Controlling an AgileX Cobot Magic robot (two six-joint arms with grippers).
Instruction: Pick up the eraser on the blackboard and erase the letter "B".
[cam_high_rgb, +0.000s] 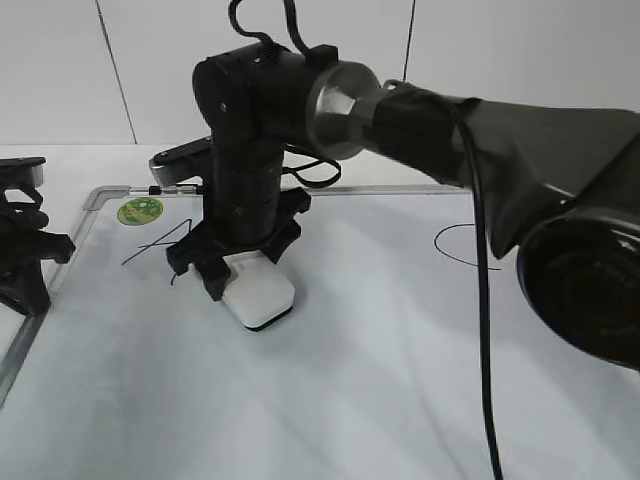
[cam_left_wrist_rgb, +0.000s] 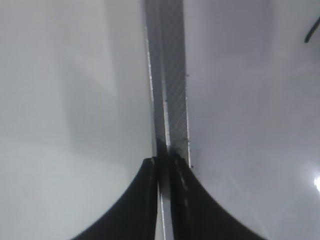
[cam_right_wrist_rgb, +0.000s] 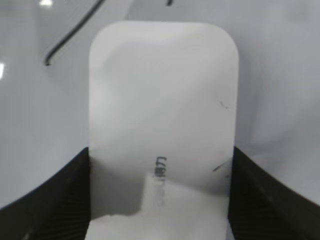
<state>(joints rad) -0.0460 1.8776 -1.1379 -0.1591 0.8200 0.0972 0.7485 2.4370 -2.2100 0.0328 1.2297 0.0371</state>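
The white eraser (cam_high_rgb: 262, 295) sits low on the blackboard (cam_high_rgb: 400, 380), its thin dark underside at the surface. My right gripper (cam_high_rgb: 245, 280) reaches across from the right and is closed on the eraser's two long sides. In the right wrist view the eraser (cam_right_wrist_rgb: 162, 100) fills the space between the dark fingers (cam_right_wrist_rgb: 60, 200) of that gripper (cam_right_wrist_rgb: 160, 200). The letter "B" is hidden; the arm covers the board between the slanted "A" (cam_high_rgb: 155, 245) and the "C" (cam_high_rgb: 465, 245). My left gripper (cam_high_rgb: 35, 295) is shut at the board's left edge.
In the left wrist view the shut left gripper (cam_left_wrist_rgb: 165, 165) hangs over the grey frame strip (cam_left_wrist_rgb: 172, 75). A green sticker (cam_high_rgb: 140, 211) and a small black clip (cam_high_rgb: 155, 188) mark the board's top left corner. A black cable (cam_high_rgb: 485, 350) hangs from the right arm.
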